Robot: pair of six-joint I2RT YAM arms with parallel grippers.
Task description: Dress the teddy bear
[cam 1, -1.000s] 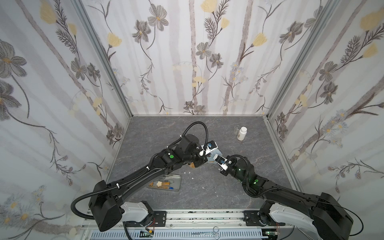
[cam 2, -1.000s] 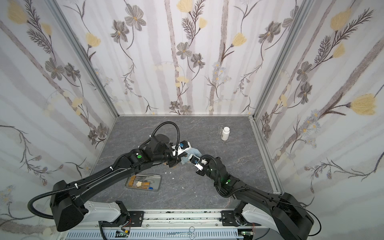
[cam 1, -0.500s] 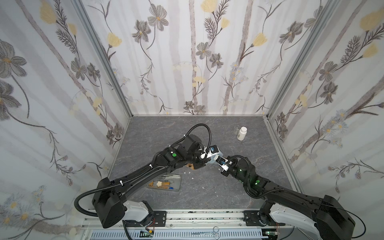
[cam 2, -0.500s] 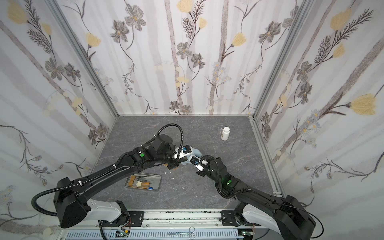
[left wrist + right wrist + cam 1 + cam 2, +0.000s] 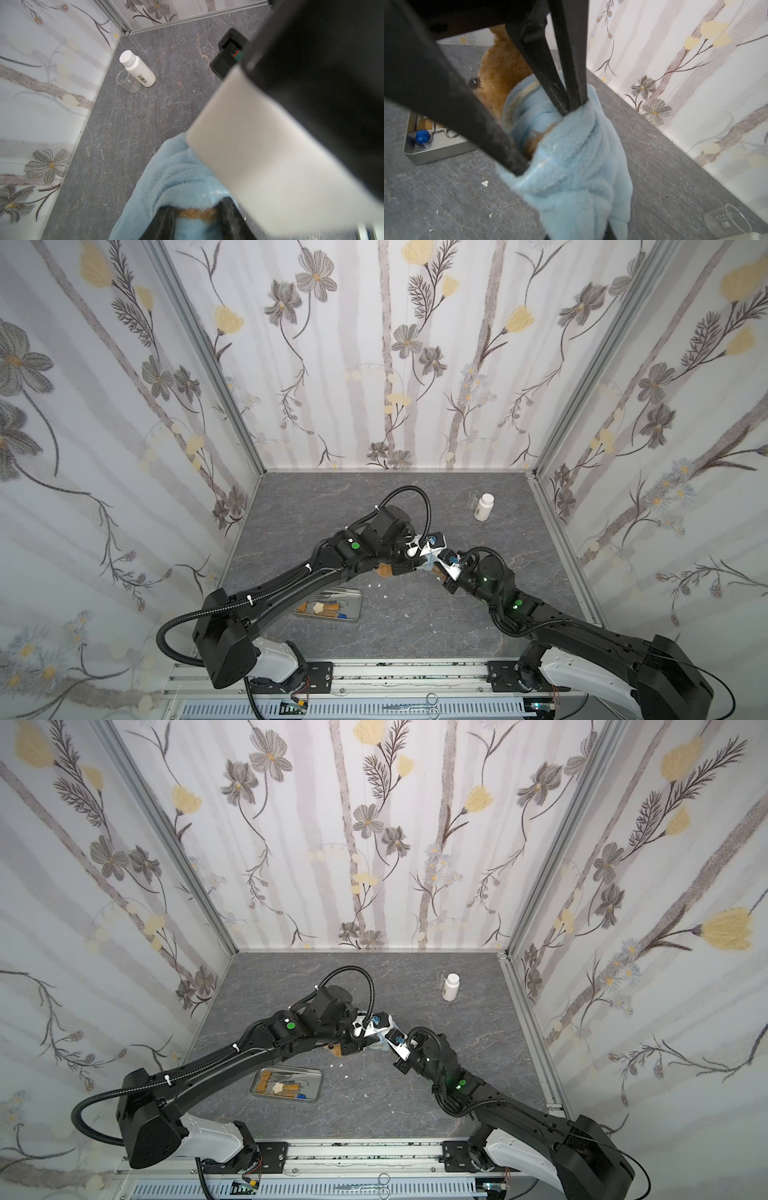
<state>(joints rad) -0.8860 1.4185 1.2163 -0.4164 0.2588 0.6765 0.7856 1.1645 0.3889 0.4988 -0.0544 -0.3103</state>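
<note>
**Position.** The bear (image 5: 384, 571) lies at the centre of the table, under both wrists. In both top views its long axis runs roughly 9 to 3 o'clock. The head is at the 9 o'clock end and is bare. The trunk is inside the shirt (image 5: 577, 166), whose loose end points toward 3 o'clock.

**Left arm.** The left gripper (image 5: 545, 140) reaches in from 9 o'clock, over the head, with its jaws partly apart. Both tips are sunk in the fleece, one on each side of a fabric opening where brown fur shows. It cannot be told whether the tips sit inside that opening or on its rim.

**Right arm.** The right gripper (image 5: 436, 567) has its jaws closed, and is judged to pinch the 3 o'clock end of the shirt. The contact lies at the very edge of the right wrist view.

**Governing relation.** The shirt has to slide along the bear's axis. The right gripper stands on that axis at the hem end, so it is the arm placed to pull toward 3 o'clock. The left gripper is nearer the head and is placed to spread or steady. An off-axis pull is likely to bunch the fleece at the opening.
</note>
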